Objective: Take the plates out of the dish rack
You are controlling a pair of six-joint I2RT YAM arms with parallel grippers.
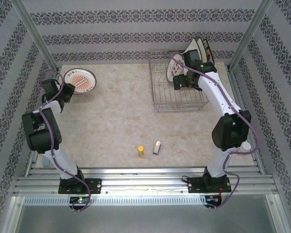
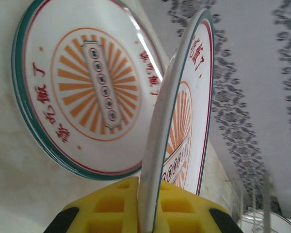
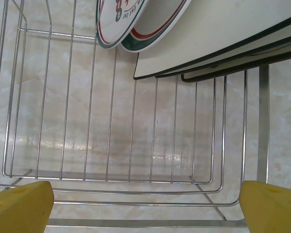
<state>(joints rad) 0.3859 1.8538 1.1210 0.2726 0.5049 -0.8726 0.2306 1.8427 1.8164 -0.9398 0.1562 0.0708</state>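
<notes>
On the left, my left jaws were clenched on a glossy round white plate (image 2: 184,121), its teal-and-red rim pinched on edge between blocky yellow pads (image 2: 106,208), beside a matching plate (image 2: 82,92) lying flat on the pale marbled worktop (image 1: 116,116). To the right, my right jaws hung spread wide, gripping nothing, over the silver wire dish rack (image 3: 132,145), where round plates (image 3: 121,19) and square white-backed plates (image 3: 223,34) leaned. Patterned wallpaper (image 1: 136,24) ringed the cell.

Round plates (image 3: 131,19) cut by top edge; held plate (image 2: 160,145) lower rim hidden between pads (image 2: 111,208); yellow object (image 1: 141,151) too small to identify.
</notes>
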